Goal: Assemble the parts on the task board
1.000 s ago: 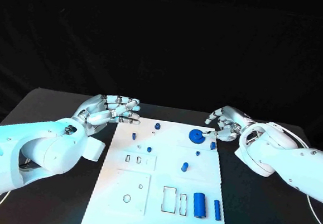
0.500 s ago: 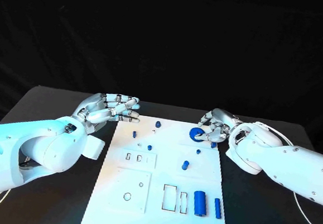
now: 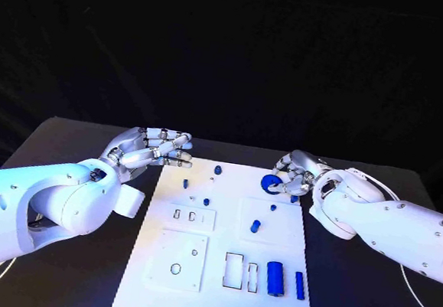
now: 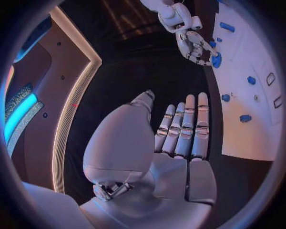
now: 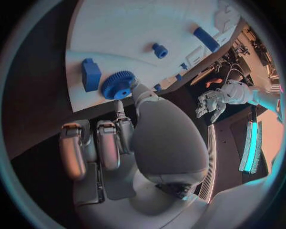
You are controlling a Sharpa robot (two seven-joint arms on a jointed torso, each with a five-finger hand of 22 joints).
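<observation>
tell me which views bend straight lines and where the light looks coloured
Both wrist views are fisheye: the task board edge curves in the right wrist view, as in the left wrist view. The head view keeps it straight, with a bluish wash on the left hand. The right wrist view shows a warm tint by the blue gear.

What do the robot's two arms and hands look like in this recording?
Both arms are smooth, rounded white shells with small dark fastener dots. The left hand and right hand are silver, many-fingered, with segmented metallic fingers and pale palm covers. A thin white cable trails by the right arm.
</observation>
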